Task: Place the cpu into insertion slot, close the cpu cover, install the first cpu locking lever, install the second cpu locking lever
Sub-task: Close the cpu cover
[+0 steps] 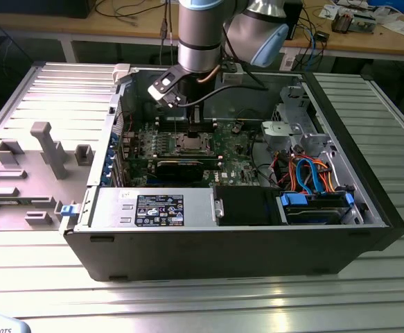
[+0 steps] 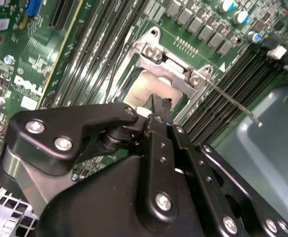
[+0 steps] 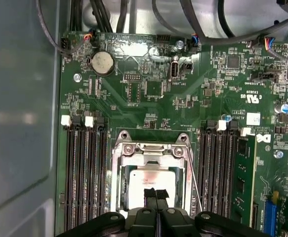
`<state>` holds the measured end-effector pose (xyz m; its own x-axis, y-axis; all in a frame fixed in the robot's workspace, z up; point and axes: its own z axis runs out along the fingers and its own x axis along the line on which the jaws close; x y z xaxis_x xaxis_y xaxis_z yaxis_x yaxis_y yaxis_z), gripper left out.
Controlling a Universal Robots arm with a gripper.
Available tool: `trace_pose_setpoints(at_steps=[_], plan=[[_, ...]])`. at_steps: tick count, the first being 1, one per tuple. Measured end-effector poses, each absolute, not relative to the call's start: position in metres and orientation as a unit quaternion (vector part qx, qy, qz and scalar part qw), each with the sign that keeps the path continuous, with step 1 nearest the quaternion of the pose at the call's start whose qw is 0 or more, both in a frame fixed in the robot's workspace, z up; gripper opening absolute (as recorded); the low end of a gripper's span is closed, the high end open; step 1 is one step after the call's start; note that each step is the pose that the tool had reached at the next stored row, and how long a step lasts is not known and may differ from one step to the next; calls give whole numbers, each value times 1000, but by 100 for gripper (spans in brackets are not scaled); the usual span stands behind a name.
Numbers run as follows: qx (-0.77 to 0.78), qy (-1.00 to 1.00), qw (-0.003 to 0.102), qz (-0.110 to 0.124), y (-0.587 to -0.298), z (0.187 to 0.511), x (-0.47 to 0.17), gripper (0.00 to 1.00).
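The cpu [image 3: 141,180] shows its pale silver top inside the insertion slot [image 1: 190,142] on the green motherboard. The cpu cover [image 3: 151,150], a silvery frame, lies around it, and its hinge end [image 2: 168,61] appears in the second wrist view. My gripper [image 3: 156,194] is shut, with its black fingertips [image 2: 158,104] together right over the chip's top and nothing between them. Whether they touch it I cannot tell. A thin metal locking lever [image 2: 232,101] runs along one side of the socket and sticks out over the memory slots; it also shows as a thin wire [image 3: 193,180].
The open computer case [image 1: 368,208] stands on a ribbed metal table. Black memory slots [image 3: 84,173] flank the socket on both sides. A drive cage with orange and blue cables [image 1: 305,173] and a silver power supply [image 1: 160,208] sit inside. Grey fixtures [image 1: 46,146] stand at the exterior view's left.
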<state>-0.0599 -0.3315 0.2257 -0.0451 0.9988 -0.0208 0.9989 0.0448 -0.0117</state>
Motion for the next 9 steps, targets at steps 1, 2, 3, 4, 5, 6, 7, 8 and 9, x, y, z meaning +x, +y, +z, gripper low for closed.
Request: trace_pose_setpoints(at_steps=[1, 2, 3, 4, 5, 6, 7, 8, 9], plan=[[691, 723, 3, -11, -332, 226, -61, 11], [691, 723, 3, -11, -331, 226, -62, 11], [691, 723, 3, -11, -331, 226, -63, 11], [690, 723, 3, -11, -331, 225, -64, 11], [690, 723, 3, -11, -332, 225, -65, 11], [690, 724, 3, -11, -332, 225, -66, 11], [690, 724, 4, -11, -331, 225, -67, 11], [690, 724, 3, -11, -332, 225, -68, 11], [690, 724, 3, -11, -331, 225, -69, 11]])
